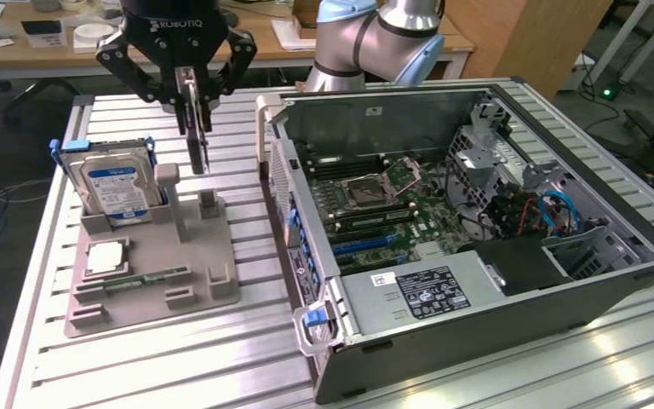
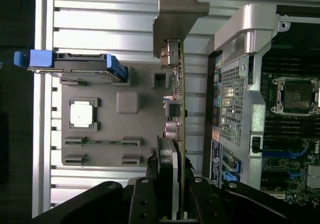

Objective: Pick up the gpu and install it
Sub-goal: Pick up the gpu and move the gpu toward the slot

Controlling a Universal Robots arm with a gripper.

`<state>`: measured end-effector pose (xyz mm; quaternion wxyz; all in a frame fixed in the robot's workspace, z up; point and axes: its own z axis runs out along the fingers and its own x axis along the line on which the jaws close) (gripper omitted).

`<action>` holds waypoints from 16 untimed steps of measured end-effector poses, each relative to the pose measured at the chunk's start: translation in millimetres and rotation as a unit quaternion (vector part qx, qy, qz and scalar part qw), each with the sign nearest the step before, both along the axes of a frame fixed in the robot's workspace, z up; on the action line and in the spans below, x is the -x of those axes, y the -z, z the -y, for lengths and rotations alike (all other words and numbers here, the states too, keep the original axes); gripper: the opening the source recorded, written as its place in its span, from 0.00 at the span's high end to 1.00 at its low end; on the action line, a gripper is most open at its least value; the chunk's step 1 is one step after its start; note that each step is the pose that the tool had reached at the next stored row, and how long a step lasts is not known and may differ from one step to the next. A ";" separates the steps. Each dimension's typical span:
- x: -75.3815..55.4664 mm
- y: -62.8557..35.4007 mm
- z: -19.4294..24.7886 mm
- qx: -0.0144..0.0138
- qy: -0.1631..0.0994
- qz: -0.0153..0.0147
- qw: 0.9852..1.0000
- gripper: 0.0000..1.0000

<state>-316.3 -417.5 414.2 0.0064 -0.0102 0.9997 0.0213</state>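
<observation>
**Card held over the holder, pincer clenched on it**

The gpu (image 1: 197, 136) hangs upright and edge-on at about ten o'clock in the exterior view. It shows as a thin, dark, flat slab. The pincer (image 1: 195, 89) grips its upper edge between two black fingers, so the pincer is clenched on the card. The card's lower edge appears clear of the grey holder (image 1: 208, 294) beneath it.

In the wrist view the card is a narrow green board edge with a dark block on one face. A bent silver metal bracket (image 2: 176, 14) sits at its far end.

The one holder is matte grey plastic, moulded with slots and posts. It carries three parts:
- One boxy silver hard drive (image 1: 117, 187) with a blue-and-white label stands at about eight o'clock from the card.
- One square processor chip (image 1: 106, 256) lies flat.
- One narrow green memory stick (image 1: 151, 278) stands on its long edge.

One open computer case (image 1: 599, 281) of dark sheet metal lies at three o'clock, exposing its green motherboard (image 1: 418, 213). Everything rests on a ribbed aluminium table (image 1: 134, 358).
</observation>
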 end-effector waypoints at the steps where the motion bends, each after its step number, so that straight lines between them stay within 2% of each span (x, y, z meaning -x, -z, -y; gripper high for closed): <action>1: 0.0 -0.5 0.0 0.000 0.000 0.000 1.000 0.72; 16: -0.2 -23.0 0.0 0.000 0.000 0.000 1.000 0.72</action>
